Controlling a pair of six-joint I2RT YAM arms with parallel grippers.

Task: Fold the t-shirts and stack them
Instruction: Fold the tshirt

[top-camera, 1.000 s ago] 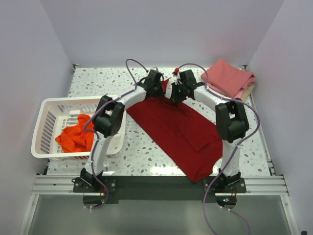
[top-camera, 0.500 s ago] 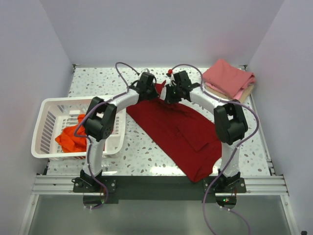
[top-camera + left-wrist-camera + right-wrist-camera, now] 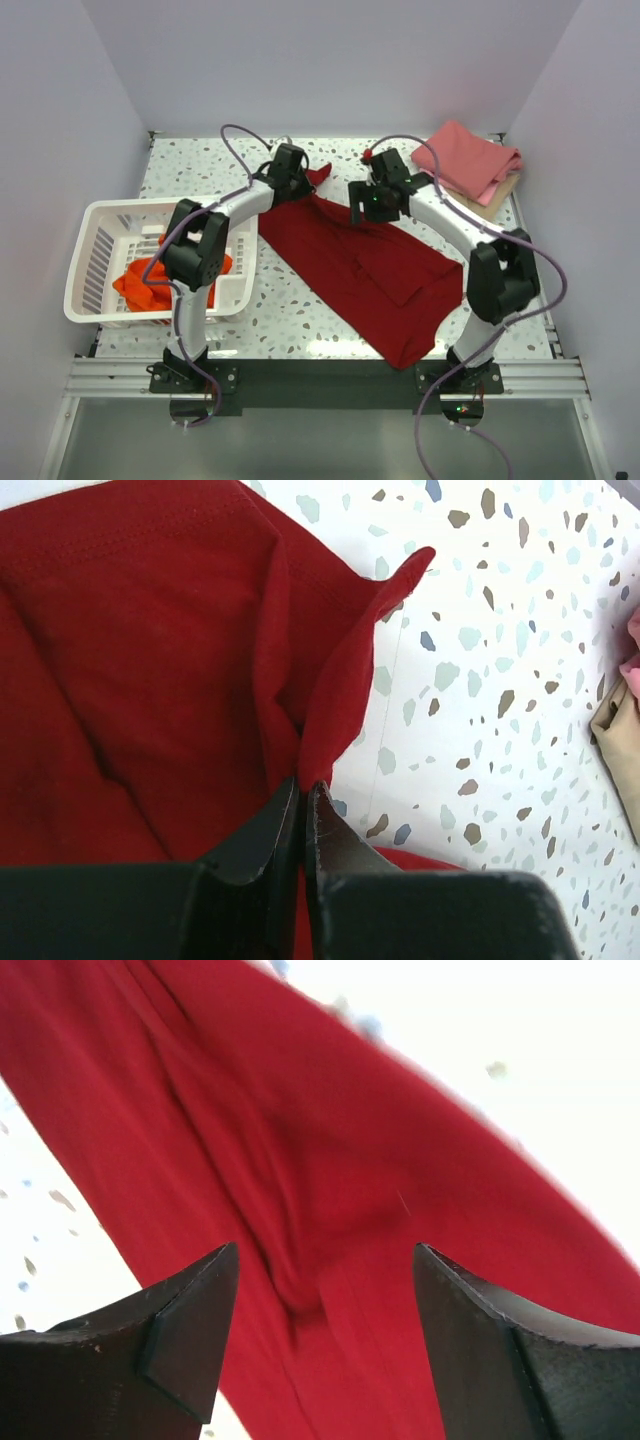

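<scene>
Left gripper (image 3: pixel 308 783) clenched on thin far-edge pleat of crimson shirt (image 3: pixel 360 260), spread centre to near right. Right gripper (image 3: pixel 325 1260) splayed, holding nothing. Risk: one-sided pull bunches shirt; thin pinch slips.

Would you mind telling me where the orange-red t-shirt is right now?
In the top view, the orange-red t-shirt lies bunched inside the white basket on the left side, beside the left arm.

Left gripper (image 3: pixel 303 785) pinched closed on the crimson t-shirt (image 3: pixel 120 680) — right gripper (image 3: pixel 325 1260) spread wide, hovering over that shirt.
</scene>
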